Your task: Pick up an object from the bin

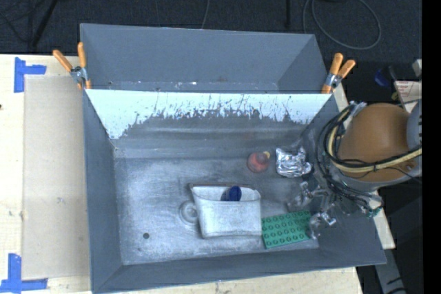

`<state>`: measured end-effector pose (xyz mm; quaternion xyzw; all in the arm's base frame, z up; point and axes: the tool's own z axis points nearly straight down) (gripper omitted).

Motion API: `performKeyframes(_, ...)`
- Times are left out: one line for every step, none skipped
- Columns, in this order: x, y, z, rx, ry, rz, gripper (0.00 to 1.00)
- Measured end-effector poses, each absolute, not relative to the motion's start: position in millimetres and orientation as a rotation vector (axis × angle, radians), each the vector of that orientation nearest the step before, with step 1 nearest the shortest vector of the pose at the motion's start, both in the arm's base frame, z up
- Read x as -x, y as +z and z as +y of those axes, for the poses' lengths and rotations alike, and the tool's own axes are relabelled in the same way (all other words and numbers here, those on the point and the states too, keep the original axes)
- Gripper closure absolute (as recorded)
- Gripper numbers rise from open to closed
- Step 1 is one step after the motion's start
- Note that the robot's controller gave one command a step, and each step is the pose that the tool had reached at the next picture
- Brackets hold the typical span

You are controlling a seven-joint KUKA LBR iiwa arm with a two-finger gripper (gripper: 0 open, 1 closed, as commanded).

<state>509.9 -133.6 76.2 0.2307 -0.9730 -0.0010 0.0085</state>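
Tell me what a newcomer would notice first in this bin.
The gripper hangs at the right side of the bin, right by the green studded plate in the near right corner. Mid-floor lies a white folded cloth with a small blue thing at its top edge; farther back, a crumpled silver foil piece sits beside a small reddish ball.

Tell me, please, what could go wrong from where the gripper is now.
The gripper sits at the upper edge of the flat green studded plate; lying flat, it may be hard to grip and could slip. The bin's right wall is close, so the gripper might scrape it.
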Motion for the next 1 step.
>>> performKeyframes(-516.0, 222.6, -122.5, -0.8, 0.005, -3.047, 1.0)
